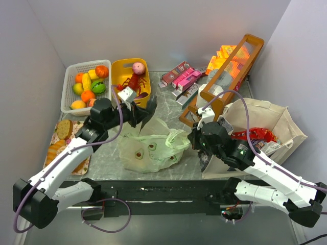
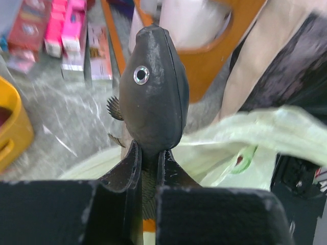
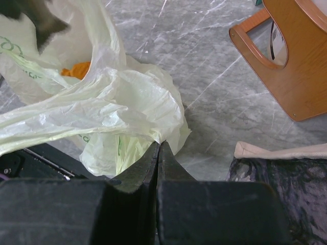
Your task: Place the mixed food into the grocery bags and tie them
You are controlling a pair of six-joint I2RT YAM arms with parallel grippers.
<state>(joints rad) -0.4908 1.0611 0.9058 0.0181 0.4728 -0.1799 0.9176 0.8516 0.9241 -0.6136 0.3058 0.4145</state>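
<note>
— Centre frame, overhead: left fingers (image 2: pixel 129 168) clamp a dark grey rubber toy fish (image 2: pixel 153 97) over the crinkly pale green plastic bag (image 1: pixel 153 150).

— Right fingers (image 3: pixel 144 171) pinch its rim. Packing, I'd say; next, lower into the mouth, then let go.

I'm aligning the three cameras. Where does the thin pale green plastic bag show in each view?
Top external: the thin pale green plastic bag lies centre, between the arms.
Left wrist: the bag is lower right, beside the dark toy fish in the left gripper.
Right wrist: it fills the left half, pinched by the right gripper.
Shared landmark: the tall brown wooden crate.
</note>
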